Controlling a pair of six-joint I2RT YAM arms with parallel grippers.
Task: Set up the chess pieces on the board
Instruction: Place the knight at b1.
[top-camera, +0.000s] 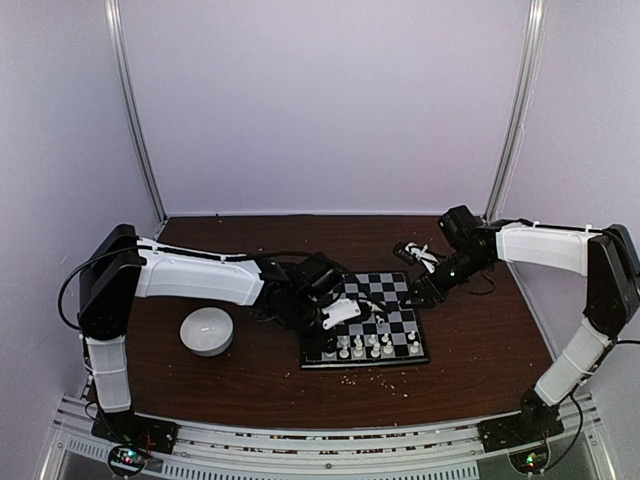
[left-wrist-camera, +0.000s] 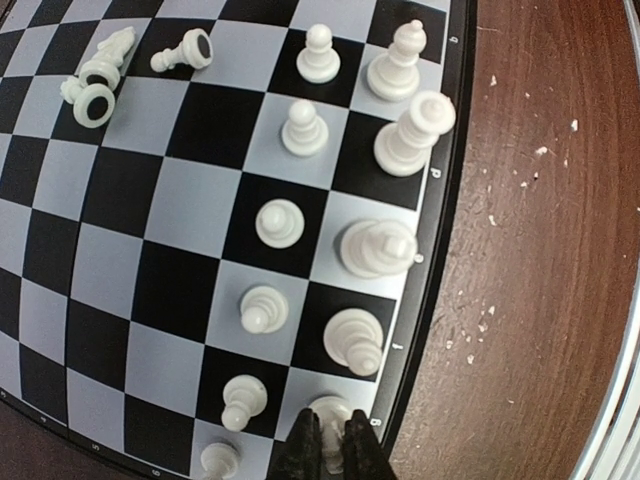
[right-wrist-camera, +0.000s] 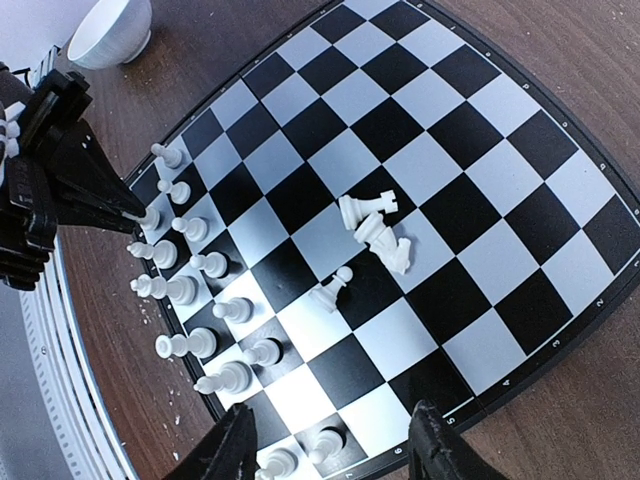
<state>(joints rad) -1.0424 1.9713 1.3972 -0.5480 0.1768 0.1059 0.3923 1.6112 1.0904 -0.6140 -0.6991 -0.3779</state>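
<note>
The left fingers (left-wrist-camera: 303, 452) are pinched almost together on a white piece (left-wrist-camera: 330, 410) standing on the square next to a corner square of the board (top-camera: 395, 300), right by the rim. It may be a rook, though the fingers hide most of it. Beside it, more pieces (left-wrist-camera: 304, 128) stand in two rows along that edge, the taller ones on the outer row. A few toppled pieces (right-wrist-camera: 375, 225) lie on their sides near the middle of the board. The right fingers (right-wrist-camera: 235, 450) are spread wide with nothing between them, hovering over another edge of the board. The board lies flat on the desk (top-camera: 480, 340) between the two arms. A white bowl (top-camera: 207, 331) sits on the desk left of the board, and crumbs (left-wrist-camera: 540, 150) dot the wood.
</note>
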